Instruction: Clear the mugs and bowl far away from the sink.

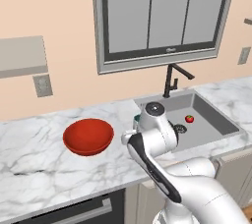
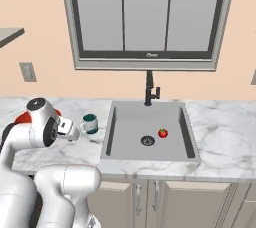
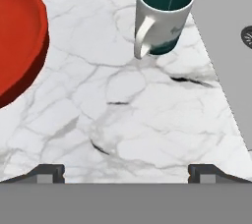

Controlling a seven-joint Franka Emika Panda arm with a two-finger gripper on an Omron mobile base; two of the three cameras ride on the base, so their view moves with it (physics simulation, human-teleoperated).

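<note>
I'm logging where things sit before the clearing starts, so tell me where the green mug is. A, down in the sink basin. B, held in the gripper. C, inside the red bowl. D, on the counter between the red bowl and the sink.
D: the green mug stands on the marble counter, with the red bowl on one side and the sink on the other.

No legible text, label, brand or number is found. A small pale mark on the dark window frame's lower rail [image 2: 153,55] is too blurred to be read.
</note>
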